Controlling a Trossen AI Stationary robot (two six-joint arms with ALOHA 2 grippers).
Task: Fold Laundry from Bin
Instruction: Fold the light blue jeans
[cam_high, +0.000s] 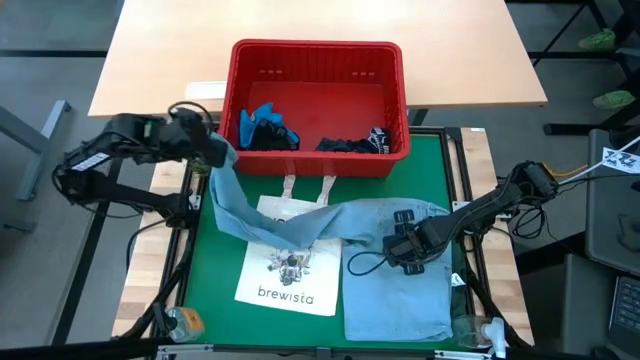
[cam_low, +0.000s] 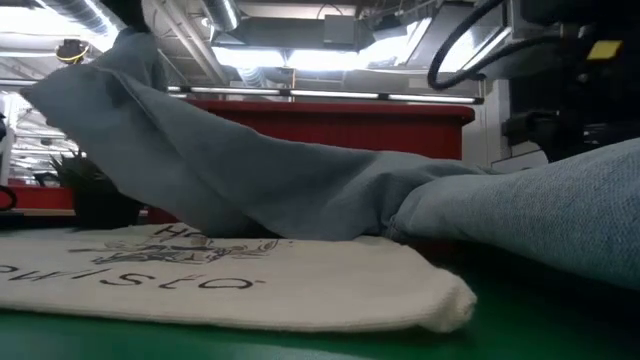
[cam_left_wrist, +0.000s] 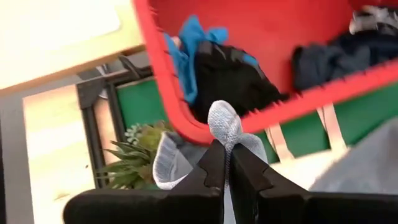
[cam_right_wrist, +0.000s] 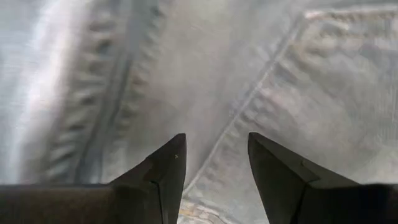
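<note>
Red rectangular plastic bin (cam_high: 316, 60) with slotted sides and thick rim sits at the far edge of the green mat, upright. Inside it: crumpled bright blue garment (cam_high: 262, 120) in the left corner against a black bunched garment (cam_high: 278, 137) just beside it; dark navy garment (cam_high: 352, 144) heaped along the bin's near wall, right of centre. Light blue denim jeans are outside the bin, on the near side: body lies flat on the mat to the near right of the bin, one leg stretched out and lifted toward the bin's near-left corner, end pinched just beside the rim.
</note>
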